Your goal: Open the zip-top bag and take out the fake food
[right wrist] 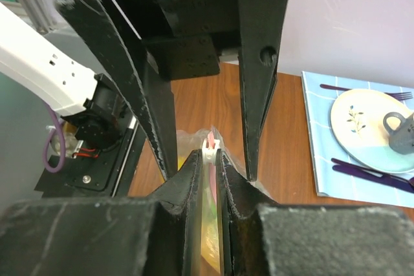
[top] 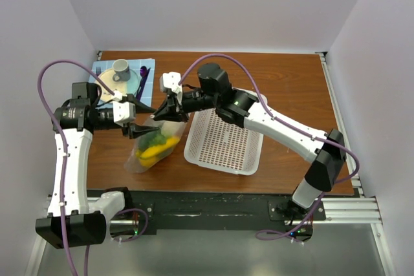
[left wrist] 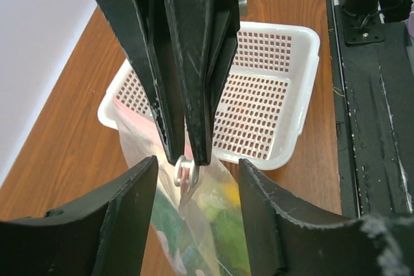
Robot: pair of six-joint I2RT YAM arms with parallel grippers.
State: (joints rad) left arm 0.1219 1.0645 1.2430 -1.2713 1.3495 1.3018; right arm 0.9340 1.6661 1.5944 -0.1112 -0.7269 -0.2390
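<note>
Zip-top bag (top: 140,159) is pinched at its zipper edge by the narrowed right end effector (right wrist: 210,153); the left end effector (left wrist: 197,172) stands wide around that edge. Left of the desk's (top: 291,88) centre, beside the mesh basket (top: 194,153), it looks unopened, with the fake food (top: 156,147) all inside.

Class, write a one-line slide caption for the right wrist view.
Right claw pinches the zip-top bag at its zipper; left claw open beyond.

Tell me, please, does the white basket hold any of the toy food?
No, the basket shows only its bare mesh floor, while the yellow and green food sits inside the bag beside it.
</note>
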